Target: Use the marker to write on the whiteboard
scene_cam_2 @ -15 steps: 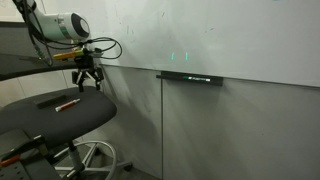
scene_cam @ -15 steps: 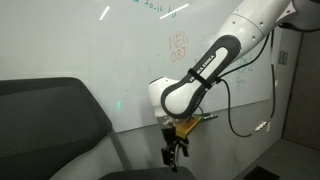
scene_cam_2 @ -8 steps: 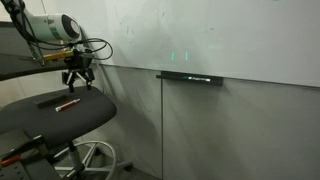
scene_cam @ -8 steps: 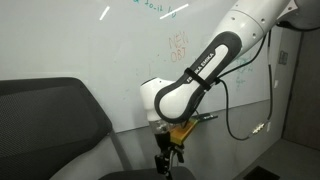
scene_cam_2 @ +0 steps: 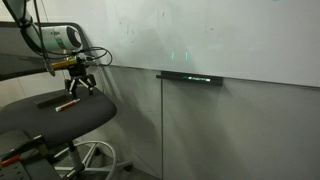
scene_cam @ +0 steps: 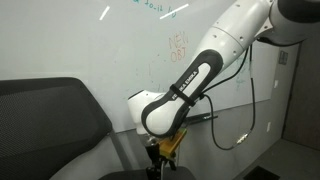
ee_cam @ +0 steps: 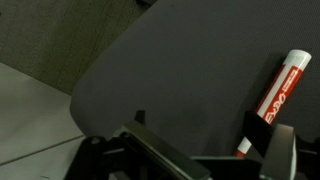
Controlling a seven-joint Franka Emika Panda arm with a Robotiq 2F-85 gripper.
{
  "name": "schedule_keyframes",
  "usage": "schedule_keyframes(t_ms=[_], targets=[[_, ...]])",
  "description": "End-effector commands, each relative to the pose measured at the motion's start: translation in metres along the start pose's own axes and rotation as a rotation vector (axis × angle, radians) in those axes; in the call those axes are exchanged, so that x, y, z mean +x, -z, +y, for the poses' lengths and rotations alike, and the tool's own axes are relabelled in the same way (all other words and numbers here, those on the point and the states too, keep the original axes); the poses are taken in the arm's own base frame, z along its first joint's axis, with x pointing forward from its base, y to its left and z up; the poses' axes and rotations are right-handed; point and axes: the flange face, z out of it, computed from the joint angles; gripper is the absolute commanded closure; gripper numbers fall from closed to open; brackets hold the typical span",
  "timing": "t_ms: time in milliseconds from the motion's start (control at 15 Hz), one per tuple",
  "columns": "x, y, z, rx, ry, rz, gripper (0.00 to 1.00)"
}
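My fingers (scene_cam_2: 67, 88) stand wide apart and empty, hanging just above the dark grey chair seat (scene_cam_2: 60, 120). The marker (scene_cam_2: 68, 103) lies flat on that seat, just below the fingers and untouched. In the wrist view its red-and-white barrel rests at the right, near one finger. A dark bar lies beside it on the seat. In an exterior view the white arm (scene_cam: 190, 85) bends down in front of the whiteboard (scene_cam: 70, 40), which bears faint orange scribbles.
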Motion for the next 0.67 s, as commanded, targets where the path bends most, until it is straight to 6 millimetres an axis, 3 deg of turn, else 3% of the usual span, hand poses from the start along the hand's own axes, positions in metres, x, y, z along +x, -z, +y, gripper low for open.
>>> schedule_keyframes(t_ms=[0,267,600], targets=[[0.027,-0.007,-0.012,-0.05,-0.016,-0.029,0.0],[0.027,0.003,-0.02,-0.087,-0.038,-0.056,0.0],[0.012,0.025,-0.01,-0.189,-0.103,-0.061,0.0]])
